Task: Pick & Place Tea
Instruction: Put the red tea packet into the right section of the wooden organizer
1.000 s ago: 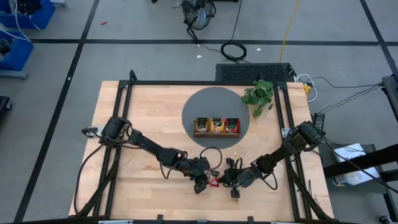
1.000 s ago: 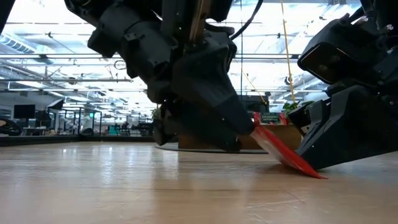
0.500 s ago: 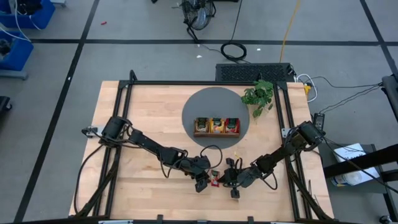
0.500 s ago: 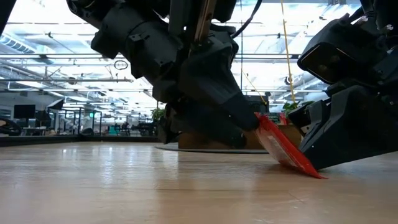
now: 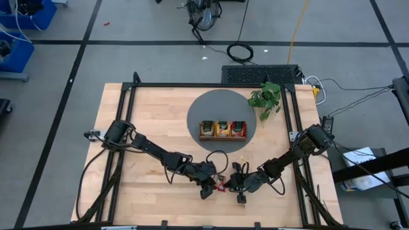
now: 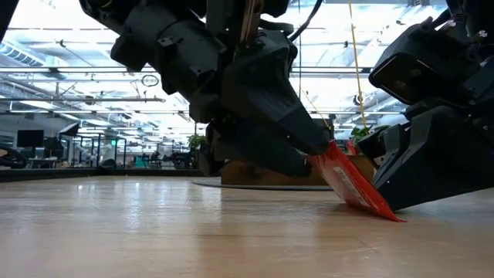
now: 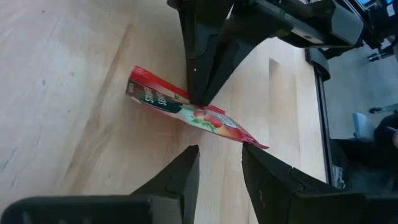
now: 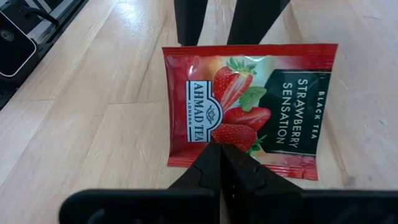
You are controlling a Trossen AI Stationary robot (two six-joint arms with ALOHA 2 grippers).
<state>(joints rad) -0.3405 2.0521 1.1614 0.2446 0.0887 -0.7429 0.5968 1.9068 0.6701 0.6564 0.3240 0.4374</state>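
Right gripper (image 8: 219,163) low near table front, fingers pressed together on tilted red tea sachet (image 8: 249,99). Left gripper (image 7: 219,163) opposite, fingers parted, just beside sachet.

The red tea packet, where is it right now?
The red tea packet stands tilted on the table's front half, between the left gripper and right gripper, below the tray.

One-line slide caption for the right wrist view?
Right gripper, shut, pins a red strawberry tea sachet on the wooden table.
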